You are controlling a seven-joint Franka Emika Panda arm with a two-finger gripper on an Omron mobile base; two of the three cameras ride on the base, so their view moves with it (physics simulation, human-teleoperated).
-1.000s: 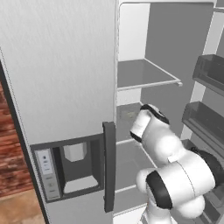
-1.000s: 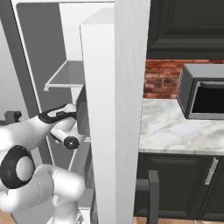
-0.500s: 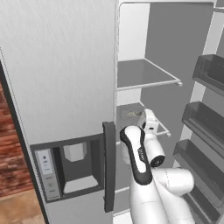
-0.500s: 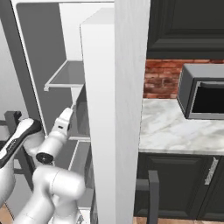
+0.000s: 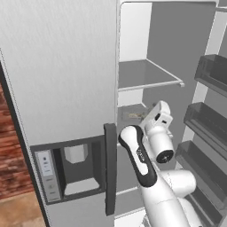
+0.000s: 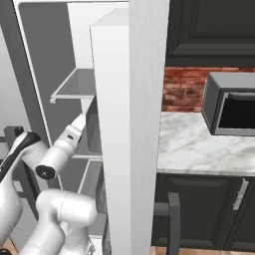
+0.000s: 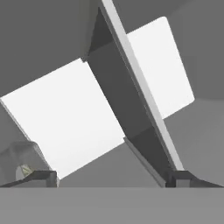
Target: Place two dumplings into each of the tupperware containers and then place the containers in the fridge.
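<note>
No readable writing is seen; the fingers [image 7: 111, 178] are spread wide and empty inside the fridge [image 5: 66, 71], a tupperware container [image 7: 19, 159] beside the left fingertip.

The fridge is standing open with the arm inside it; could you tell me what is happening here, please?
The white arm reaches into the open fridge, its gripper at the middle shelf with jaws wide apart and nothing between them. A tupperware container holding tan dumplings sits on that shelf just beyond the hand, with a corner of it beside one fingertip in the hand view. How many dumplings it holds is too small to tell.
</note>
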